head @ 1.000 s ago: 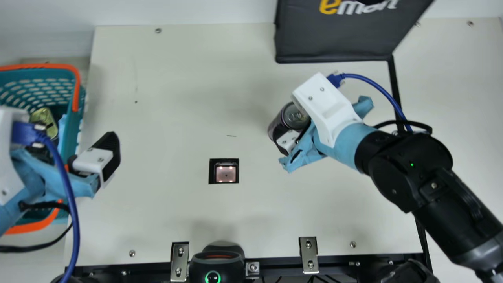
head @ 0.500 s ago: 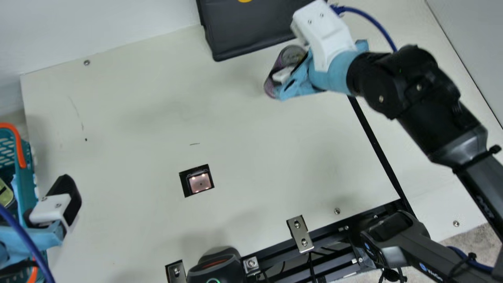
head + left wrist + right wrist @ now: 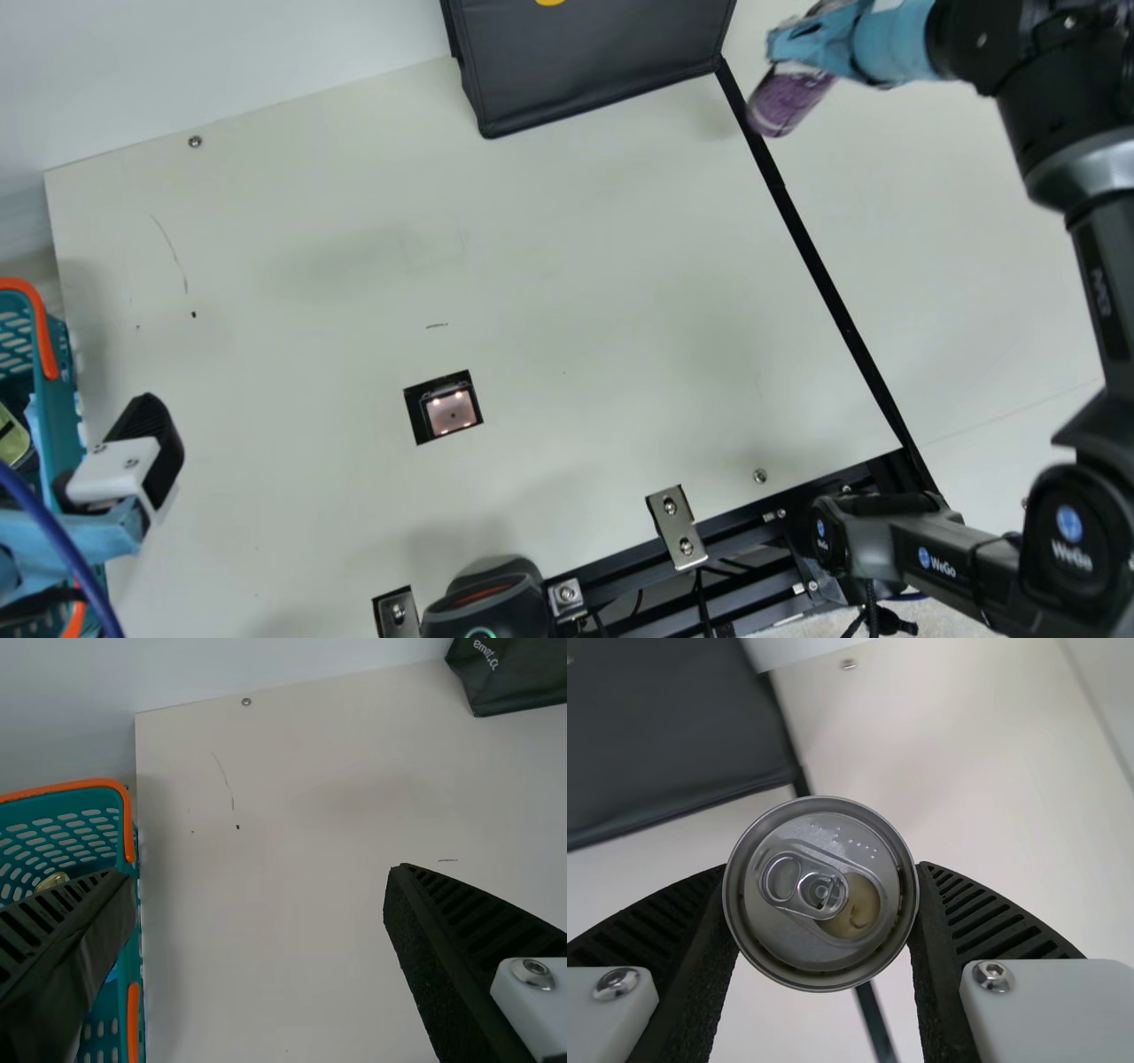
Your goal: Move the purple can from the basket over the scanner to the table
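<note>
Nearest me, a rounded black device [image 3: 485, 602] sits on the near side of the scanner [image 3: 450, 409]. Off to the scanner's left I have my left gripper [image 3: 111, 478], its jaws wide with nothing between them, beside the basket [image 3: 60, 434], where a yellowish can [image 3: 12, 436] lies. Farther out, well beyond the scanner and to its right, my right gripper [image 3: 802, 55] has its jaws closed around the purple can [image 3: 787, 105], near the black bag [image 3: 589, 66]; I can't tell whether the purple can touches the table [image 3: 567, 266].
</note>
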Tool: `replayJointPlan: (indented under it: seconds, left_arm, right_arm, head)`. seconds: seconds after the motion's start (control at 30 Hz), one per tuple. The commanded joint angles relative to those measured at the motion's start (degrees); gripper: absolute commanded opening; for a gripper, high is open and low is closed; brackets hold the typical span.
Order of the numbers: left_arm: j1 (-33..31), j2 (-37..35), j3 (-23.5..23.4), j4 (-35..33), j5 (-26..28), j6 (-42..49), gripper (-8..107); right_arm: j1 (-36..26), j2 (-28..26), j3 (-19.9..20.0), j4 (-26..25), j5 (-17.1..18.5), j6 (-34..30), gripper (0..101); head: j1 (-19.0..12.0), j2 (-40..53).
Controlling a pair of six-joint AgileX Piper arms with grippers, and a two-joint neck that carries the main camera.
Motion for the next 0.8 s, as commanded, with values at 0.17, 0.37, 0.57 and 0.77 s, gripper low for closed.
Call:
replayJointPlan:
  seconds: [0.17, 0.37, 0.57, 0.77]
  left_arm:
    - [0.0, 0.0, 0.0, 0.0, 0.0, 0.0, 90]
    - [0.0, 0.0, 0.0, 0.0, 0.0, 0.0, 90]
    - [0.0, 0.0, 0.0, 0.0, 0.0, 0.0, 90]
    - [0.0, 0.0, 0.0, 0.0, 0.0, 0.0, 90]
  right_arm:
    - [-4.06, 9.05, -12.2, -3.4, 4.15, 2.48, 0]
    - [-6.28, 15.48, -20.48, -4.77, 7.4, 2.95, 0]
    - [-8.43, 21.4, -27.78, -5.45, 9.78, 2.71, 0]
    - [-10.57, 25.79, -32.36, -5.44, 11.06, 1.95, 0]
  head:
    - [-1.75, -0.13]
    - [-1.75, -0.13]
    - [-1.75, -0.13]
    - [-1.75, -0.13]
